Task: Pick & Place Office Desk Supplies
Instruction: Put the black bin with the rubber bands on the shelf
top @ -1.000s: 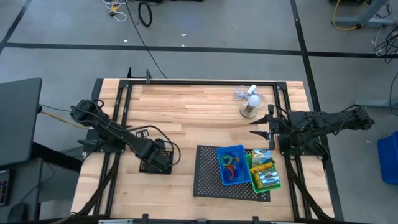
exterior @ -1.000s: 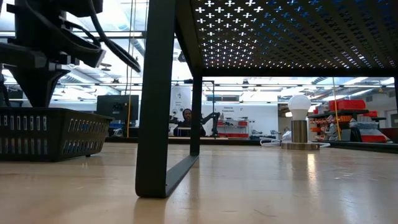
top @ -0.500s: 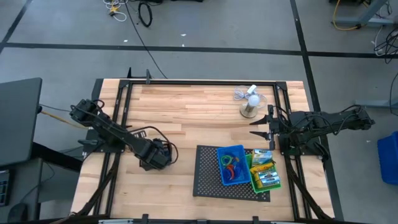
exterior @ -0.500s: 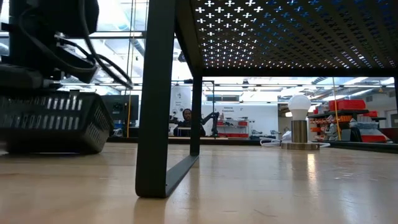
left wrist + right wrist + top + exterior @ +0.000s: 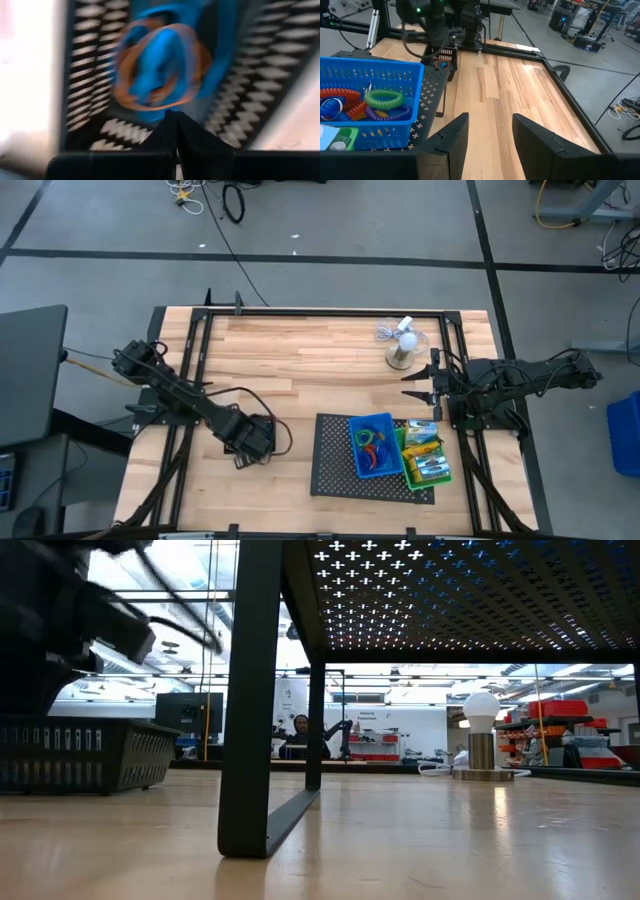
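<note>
A small black mesh bin (image 5: 90, 755) stands at the table's left, under my left gripper (image 5: 257, 442). In the left wrist view, blue and orange rubber-band loops (image 5: 160, 70) lie blurred inside it. My left gripper (image 5: 176, 125) points down into the bin, shut. My right gripper (image 5: 490, 132) hangs open above the table's right side (image 5: 415, 385), with nothing between its fingers. A blue bin (image 5: 372, 445) of coloured loops and a green bin (image 5: 425, 458) with a yellow crayon box sit on the black mesh tray. My left gripper comes from above, its fingers pointing down at the black bin's wall (image 5: 125, 132) on the side nearest them. The picture is blurred, so I cannot tell whether the wall is pinched between the fingers. The bin sits level with its base at the table top.
The large black mesh tray (image 5: 335, 465) stands on legs (image 5: 250, 740) at the near middle. A small lamp (image 5: 403, 345) on a round base stands at the far right. Bare wood lies between the black bin and the tray and across the far half.
My left gripper has sunk and gone a little toward the near edge, tipping to point straight down. The black bin went with it: half a second ago it stood tipped up, and now it sits level again.
</note>
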{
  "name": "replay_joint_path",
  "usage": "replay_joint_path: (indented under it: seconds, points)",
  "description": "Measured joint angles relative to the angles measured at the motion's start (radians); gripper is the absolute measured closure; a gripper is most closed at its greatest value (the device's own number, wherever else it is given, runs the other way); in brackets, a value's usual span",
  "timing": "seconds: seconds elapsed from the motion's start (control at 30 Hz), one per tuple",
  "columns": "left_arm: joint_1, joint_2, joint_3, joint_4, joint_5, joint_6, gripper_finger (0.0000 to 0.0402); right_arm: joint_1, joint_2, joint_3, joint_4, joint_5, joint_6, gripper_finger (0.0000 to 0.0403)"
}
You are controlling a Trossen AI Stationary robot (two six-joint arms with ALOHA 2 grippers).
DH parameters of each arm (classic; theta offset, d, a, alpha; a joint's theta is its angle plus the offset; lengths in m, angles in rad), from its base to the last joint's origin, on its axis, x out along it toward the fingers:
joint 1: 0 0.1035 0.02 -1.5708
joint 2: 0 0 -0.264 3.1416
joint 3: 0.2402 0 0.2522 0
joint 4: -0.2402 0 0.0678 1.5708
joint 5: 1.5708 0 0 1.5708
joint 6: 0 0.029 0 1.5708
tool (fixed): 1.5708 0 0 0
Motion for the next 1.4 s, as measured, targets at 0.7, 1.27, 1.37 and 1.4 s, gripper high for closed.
replay_joint_path:
  seconds: [0.7,1.27,1.37,1.4]
  points:
    - [0.109,0.000,0.034,0.384,0.055,0.222,0.0401,0.000,0.000,0.000,0.000,0.000,-0.002,0.0242]
    - [0.259,0.000,0.027,0.563,-0.027,0.417,0.0401,0.000,0.000,0.000,0.001,0.001,-0.006,0.0242]
    - [0.292,0.000,0.026,0.588,-0.054,0.451,0.0401,0.000,0.000,0.000,0.005,0.001,-0.006,0.0242]
    - [0.303,0.000,0.026,0.596,-0.057,0.467,0.0401,0.000,0.000,0.000,0.009,0.001,-0.006,0.0242]
